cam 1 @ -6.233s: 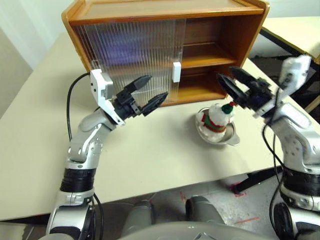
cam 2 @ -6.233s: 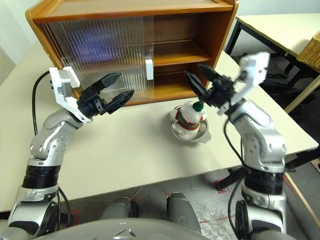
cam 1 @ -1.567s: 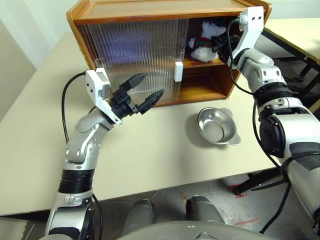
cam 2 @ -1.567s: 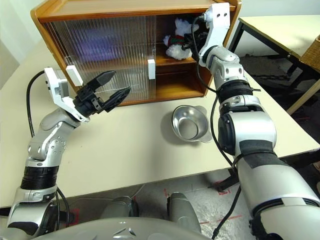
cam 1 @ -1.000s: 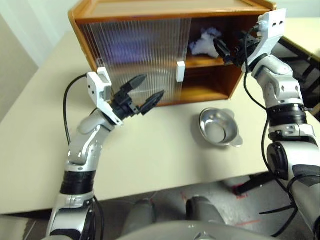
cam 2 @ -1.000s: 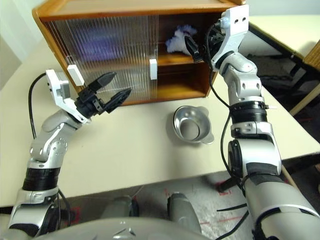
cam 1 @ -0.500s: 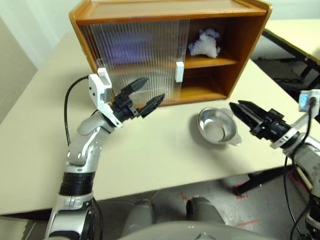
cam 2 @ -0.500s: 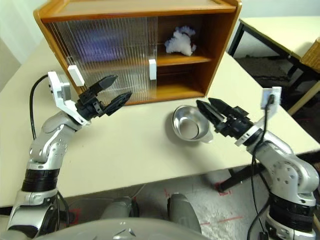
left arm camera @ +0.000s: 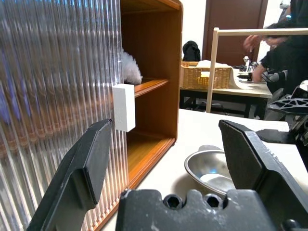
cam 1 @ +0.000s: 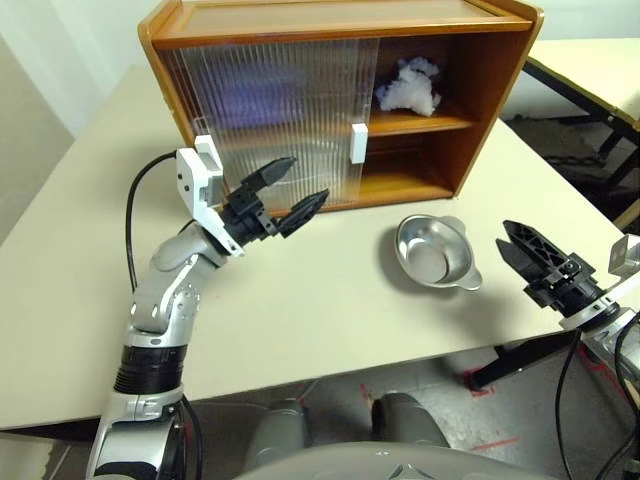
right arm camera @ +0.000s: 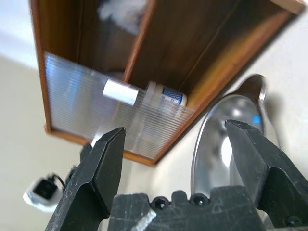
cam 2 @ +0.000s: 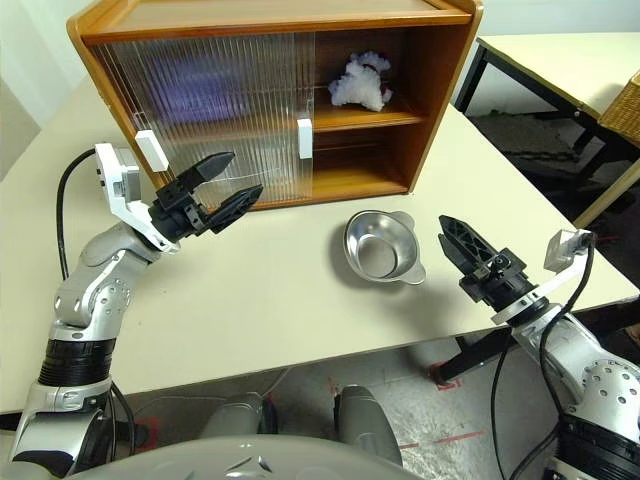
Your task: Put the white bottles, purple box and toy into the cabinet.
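Observation:
The cabinet (cam 1: pixel 340 22) stands at the table's far side, its ribbed sliding door covering the left half. The fluffy white toy (cam 1: pixel 408 88) sits on the upper shelf in the open right half. One white bottle (right arm camera: pixel 166 95) with a blue label stands on the lower shelf just behind the door's edge. A blurred purple shape (cam 1: pixel 262 95), probably the purple box, shows through the door on the upper shelf. My left gripper (cam 1: pixel 305 180) hovers open in front of the door, empty. My right gripper (cam 1: pixel 505 240) is open and empty, low at the table's right edge beside the dish.
An empty shallow metal dish (cam 1: pixel 435 253) sits on the table in front of the cabinet's open side. The door's white handle (cam 1: pixel 357 143) is at mid-cabinet. Another table (cam 2: pixel 560 55) stands to the right; a wicker basket (left arm camera: pixel 204 77) and a person (left arm camera: pixel 279 38) are beyond.
The toy went from the dish to the upper shelf. My right arm drew back from the shelf, down and to the right of the dish, rolling its wrist. The left arm stayed put.

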You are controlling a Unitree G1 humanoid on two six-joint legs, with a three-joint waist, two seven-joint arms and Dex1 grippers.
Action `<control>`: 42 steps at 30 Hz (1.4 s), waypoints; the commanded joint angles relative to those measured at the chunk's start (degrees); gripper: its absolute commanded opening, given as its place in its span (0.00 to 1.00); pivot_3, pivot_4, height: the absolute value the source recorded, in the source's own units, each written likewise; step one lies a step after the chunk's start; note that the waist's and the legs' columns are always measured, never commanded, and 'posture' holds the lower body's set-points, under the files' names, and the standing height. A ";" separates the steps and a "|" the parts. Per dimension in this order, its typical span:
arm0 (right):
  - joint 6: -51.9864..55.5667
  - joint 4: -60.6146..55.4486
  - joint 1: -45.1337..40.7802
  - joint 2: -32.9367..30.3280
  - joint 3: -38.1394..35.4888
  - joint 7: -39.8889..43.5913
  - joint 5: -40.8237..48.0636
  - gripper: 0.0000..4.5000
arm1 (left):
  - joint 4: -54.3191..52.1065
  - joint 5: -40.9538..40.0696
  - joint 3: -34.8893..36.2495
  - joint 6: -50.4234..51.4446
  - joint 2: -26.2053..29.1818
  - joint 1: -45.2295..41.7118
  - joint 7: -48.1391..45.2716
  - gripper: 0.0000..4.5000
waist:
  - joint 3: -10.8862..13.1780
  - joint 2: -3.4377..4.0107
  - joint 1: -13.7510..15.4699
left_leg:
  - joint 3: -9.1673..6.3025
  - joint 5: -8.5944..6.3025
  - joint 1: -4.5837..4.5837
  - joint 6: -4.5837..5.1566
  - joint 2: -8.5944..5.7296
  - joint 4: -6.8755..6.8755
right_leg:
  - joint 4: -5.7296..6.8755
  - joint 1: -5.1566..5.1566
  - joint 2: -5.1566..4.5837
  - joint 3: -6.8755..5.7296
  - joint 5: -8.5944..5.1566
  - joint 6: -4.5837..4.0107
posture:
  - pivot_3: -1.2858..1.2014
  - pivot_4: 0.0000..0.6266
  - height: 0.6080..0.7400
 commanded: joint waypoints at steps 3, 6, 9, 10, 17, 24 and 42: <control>0.97 1.82 2.16 1.19 0.86 -5.12 5.32 0.99 | -1.61 -0.36 0.62 1.05 0.57 0.77 0.70 1.00 | 0.06 -0.08 0.13 | 0.00 0.00 0.05 0.01 0.00 -0.34 | -0.10 0.00 0.00 0.00 0.01 0.08 | 0.53 0.06 1.00; 1.26 0.27 3.83 1.96 2.52 -7.61 6.83 0.99 | -2.08 -0.37 0.74 1.27 0.57 1.06 1.02 1.00 | 0.07 -0.06 0.17 | -0.02 0.02 0.05 0.03 0.01 -0.60 | -0.19 0.00 0.02 -0.04 0.05 0.28 | 0.53 0.06 1.00; 1.05 -1.17 5.28 2.53 3.55 -10.33 9.43 0.99 | -2.44 -0.38 0.80 1.39 0.58 1.29 1.24 1.00 | 0.13 0.04 0.14 | -0.05 0.06 0.03 0.12 0.02 -0.68 | -0.20 -0.03 0.01 -0.06 0.04 0.50 | 0.53 0.07 1.00; 0.87 -2.07 5.85 2.76 3.96 -11.35 10.23 0.99 | -2.55 -0.38 0.81 1.42 0.58 1.37 1.29 1.00 | 0.15 0.04 0.16 | -0.04 0.04 0.03 0.15 0.01 -0.69 | -0.20 -0.06 0.01 -0.05 0.02 0.53 | 0.53 0.07 1.00; -0.31 -7.87 9.84 2.47 7.21 -17.14 16.33 0.99 | -2.61 -0.30 0.87 1.45 0.57 1.21 1.51 1.00 | 0.36 -0.01 0.25 | -0.09 -0.01 -0.03 0.16 0.02 -0.73 | -0.27 -0.14 -0.05 -0.07 -0.03 0.57 | 0.53 0.07 1.00; -2.38 -10.48 12.15 0.43 9.41 -20.58 21.28 0.99 | -2.58 -0.27 0.79 1.49 0.44 1.00 1.59 1.00 | 0.93 -0.03 0.22 | -0.09 -0.11 -0.03 -0.03 0.03 -0.73 | -0.31 -0.13 -0.09 -0.07 -0.10 0.44 | 0.53 0.07 1.00; -1.56 -5.64 15.26 -6.00 13.34 -16.93 19.63 0.99 | -2.65 -0.35 1.21 1.86 0.80 -0.13 1.57 1.00 | 1.05 -0.12 1.35 | -0.07 0.04 -0.75 0.25 0.02 -0.71 | -0.34 -0.57 -0.04 -0.10 0.01 0.56 | 0.54 0.08 1.00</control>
